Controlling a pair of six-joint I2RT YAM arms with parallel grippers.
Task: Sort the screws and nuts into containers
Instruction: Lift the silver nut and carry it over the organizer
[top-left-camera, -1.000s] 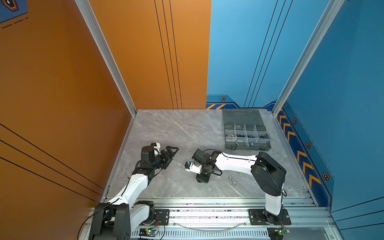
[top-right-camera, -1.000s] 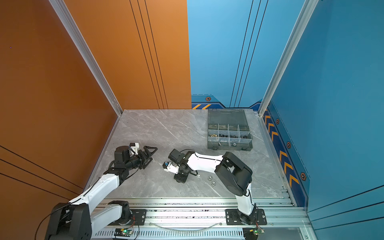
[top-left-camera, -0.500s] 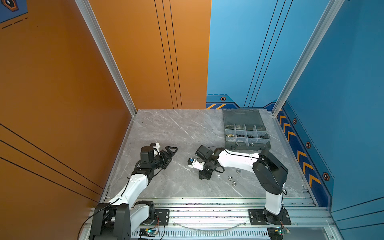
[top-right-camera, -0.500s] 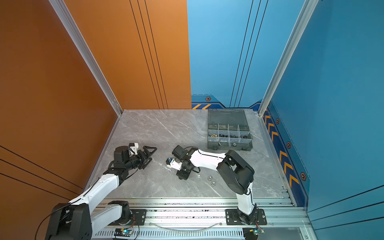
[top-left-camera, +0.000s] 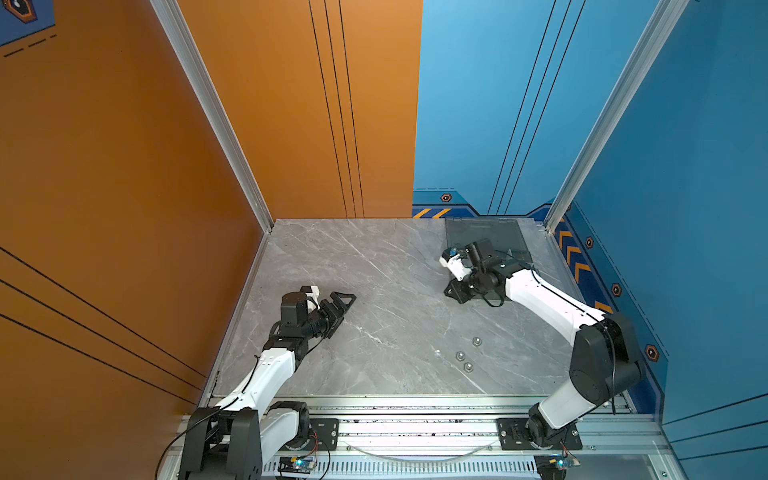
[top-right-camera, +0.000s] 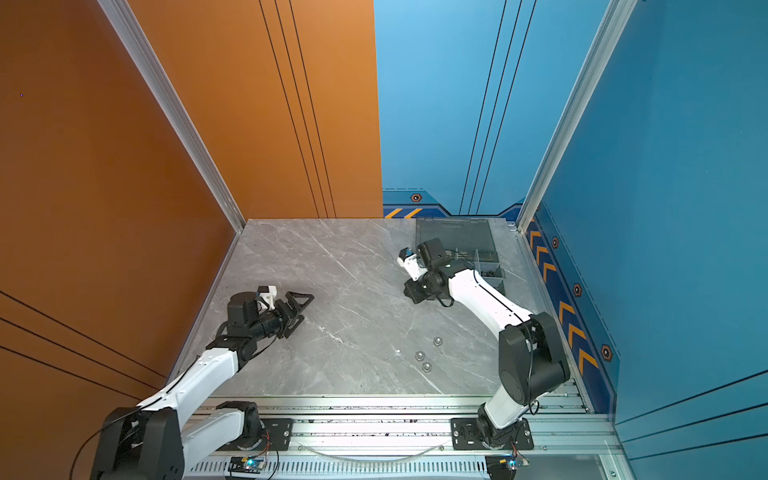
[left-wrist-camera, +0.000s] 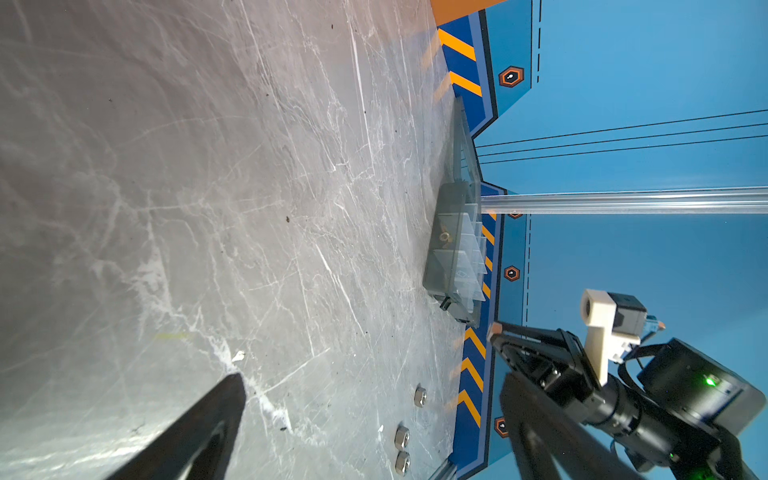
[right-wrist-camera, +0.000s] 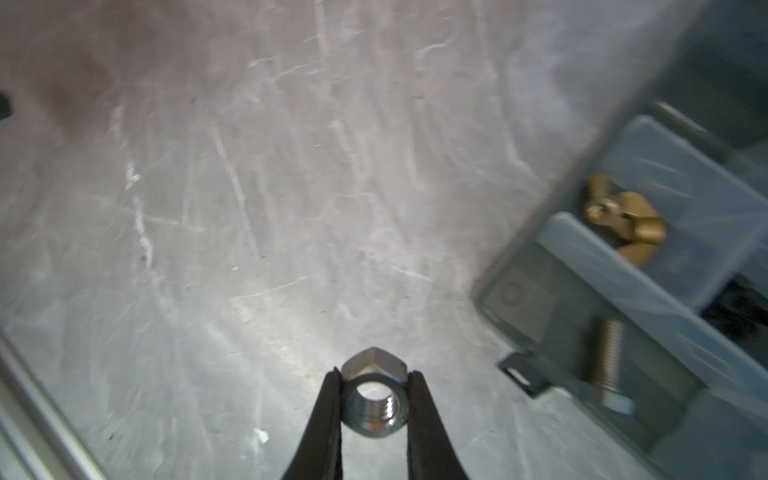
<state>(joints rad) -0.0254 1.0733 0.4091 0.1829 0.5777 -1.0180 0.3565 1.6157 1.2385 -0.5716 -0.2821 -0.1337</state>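
Up close, the right tool (right-wrist-camera: 376, 374) has its two slim black fingers drawn nearly together, pinching a silver hex nut (right-wrist-camera: 374, 405) by two opposite flats. The nut's threaded bore faces the wrist camera and its bevelled, shiny metal edge pokes out past the fingertips. The nut hangs clear of the desk (top-left-camera: 374, 270), a smooth grey slab veined with white like marble, just beside a near corner of the organiser box (right-wrist-camera: 582, 257). The box is smoky-grey translucent plastic with thin clear dividers, and its lid lies open flat behind it. One compartment holds brass-coloured wing nuts (right-wrist-camera: 623, 216), and a silver bolt (right-wrist-camera: 606, 357) with a ribbed shaft lies in the corner compartment beside them. Dark pieces further in are too blurred to name. In both top views the right tool (top-left-camera: 453, 291) sits at the box's left edge. Well apart, the left tool (top-left-camera: 348, 307) rests low over the desk with its black triangular fingers spread wide, gripping nothing. Between the arms, nearer the front rail, three loose nuts (top-left-camera: 468, 367) lie close together, small, silver and six-sided.
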